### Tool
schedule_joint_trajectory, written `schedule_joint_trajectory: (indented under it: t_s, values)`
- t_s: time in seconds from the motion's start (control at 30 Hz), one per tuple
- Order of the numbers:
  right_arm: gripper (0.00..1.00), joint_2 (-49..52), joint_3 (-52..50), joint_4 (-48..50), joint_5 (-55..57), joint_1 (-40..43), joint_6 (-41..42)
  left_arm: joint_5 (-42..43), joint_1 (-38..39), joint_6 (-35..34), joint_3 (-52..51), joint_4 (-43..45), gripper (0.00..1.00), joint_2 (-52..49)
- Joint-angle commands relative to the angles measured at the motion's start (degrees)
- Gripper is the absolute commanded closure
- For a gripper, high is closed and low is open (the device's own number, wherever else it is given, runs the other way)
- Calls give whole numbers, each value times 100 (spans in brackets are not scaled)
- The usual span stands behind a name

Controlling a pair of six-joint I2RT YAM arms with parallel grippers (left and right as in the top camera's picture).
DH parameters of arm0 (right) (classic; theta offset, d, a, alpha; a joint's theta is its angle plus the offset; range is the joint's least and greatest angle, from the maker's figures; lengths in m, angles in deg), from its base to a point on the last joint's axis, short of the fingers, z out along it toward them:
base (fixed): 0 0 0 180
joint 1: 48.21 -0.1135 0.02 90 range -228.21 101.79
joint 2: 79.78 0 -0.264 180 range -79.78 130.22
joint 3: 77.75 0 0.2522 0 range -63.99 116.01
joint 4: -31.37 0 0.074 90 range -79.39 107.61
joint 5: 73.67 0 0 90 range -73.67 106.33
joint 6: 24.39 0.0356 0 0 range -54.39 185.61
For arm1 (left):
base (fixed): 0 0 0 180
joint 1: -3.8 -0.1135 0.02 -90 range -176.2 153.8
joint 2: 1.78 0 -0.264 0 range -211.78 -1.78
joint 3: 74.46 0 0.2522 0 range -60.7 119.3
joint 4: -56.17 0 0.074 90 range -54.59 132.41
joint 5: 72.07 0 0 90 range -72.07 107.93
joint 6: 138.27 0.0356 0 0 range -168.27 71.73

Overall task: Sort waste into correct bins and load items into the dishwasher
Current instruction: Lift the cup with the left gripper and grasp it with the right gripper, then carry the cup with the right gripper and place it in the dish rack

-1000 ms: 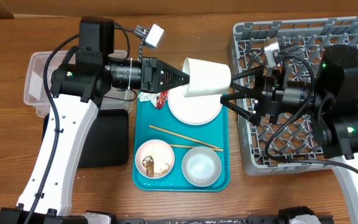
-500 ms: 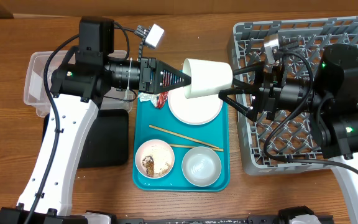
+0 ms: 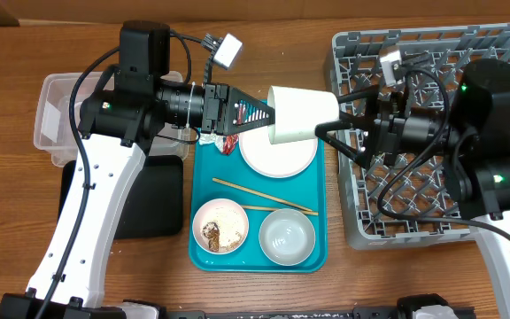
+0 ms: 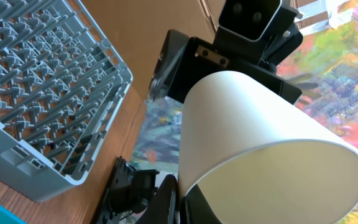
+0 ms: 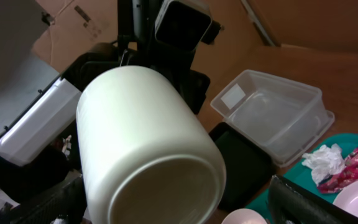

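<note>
In front of the left end effector, which pinches its rim tight, the white cup hangs sideways. The right end effector has come closer and opened wider around the cup's bottom, so a hand-over looks near.

Robot lab: cabled arms, wood table.
</note>
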Motion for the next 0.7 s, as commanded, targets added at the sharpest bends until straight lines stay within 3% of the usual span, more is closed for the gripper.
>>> schedule_joint_trajectory:
  t_s: [0.0, 0.27, 0.5, 0.6, 0.67]
  values:
    - [7, 37, 122, 203, -393, 33, 129, 131, 55, 151, 76, 17, 96, 52]
    - [13, 57, 122, 437, -557, -374, 173, -243, 109, 151, 76, 4, 96, 52]
    - [36, 103, 122, 531, -452, -584, 175, -433, 192, 151, 76, -20, 96, 52]
    - [37, 101, 122, 557, -407, -549, 175, -433, 212, 151, 76, -70, 96, 52]
    - [26, 101, 122, 566, -365, -549, 173, -433, 219, 151, 76, -68, 96, 52]
